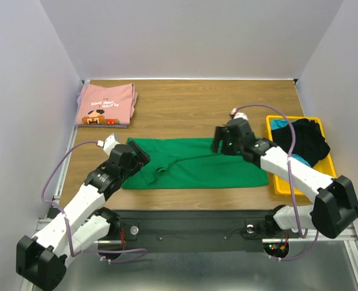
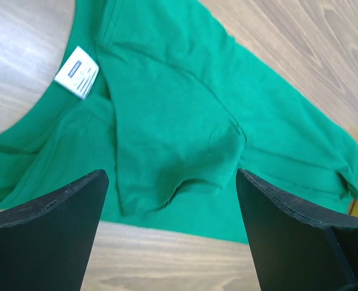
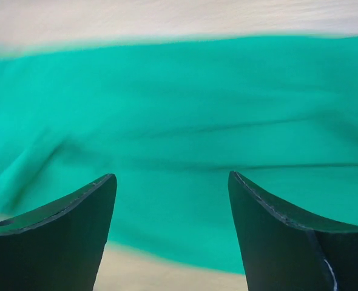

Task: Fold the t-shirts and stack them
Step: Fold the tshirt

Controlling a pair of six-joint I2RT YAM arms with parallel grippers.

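Observation:
The green t-shirt (image 1: 197, 163) lies in a long folded strip across the middle of the table, its white neck label (image 2: 77, 71) at the left end. My left gripper (image 1: 136, 159) hovers at the shirt's left end, open with nothing between its fingers (image 2: 57, 224). My right gripper (image 1: 220, 144) hangs over the strip's far right part, also open and empty; green cloth (image 3: 179, 121) fills its view between the fingers (image 3: 282, 236). The pink t-shirt (image 1: 105, 105) with a printed graphic lies folded at the far left corner.
A yellow tray (image 1: 282, 185) stands at the right edge, holding dark and teal clothes (image 1: 303, 140). White walls close in the table on three sides. Bare wood shows behind the green shirt (image 1: 185, 109).

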